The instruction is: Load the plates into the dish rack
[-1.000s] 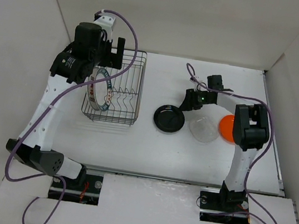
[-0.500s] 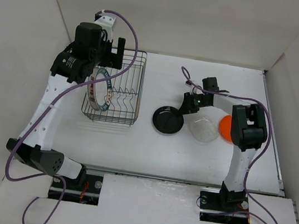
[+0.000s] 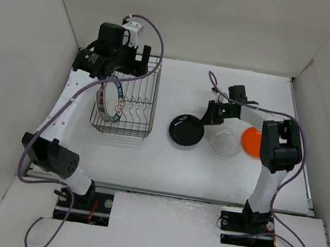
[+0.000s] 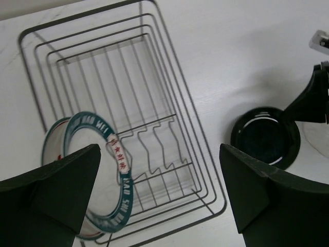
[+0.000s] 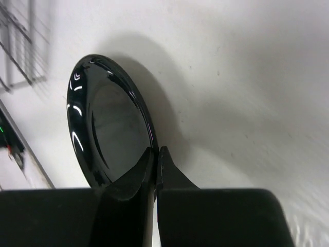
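Your right gripper (image 5: 156, 157) pinches the black plate (image 5: 110, 128) thinly at its rim, beside the dish rack (image 3: 133, 128); lifted fast, that glossy edge may slip; left gripper (image 4: 159, 152) hangs spread over the rack.

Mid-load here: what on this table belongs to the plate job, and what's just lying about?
Job: dish rack; green-rimmed plate standing in it; black plate, rim held by the right gripper, jaws shut; clear plate; orange plate.
Lying about: nothing loose that I can see, only the arms' purple cables.
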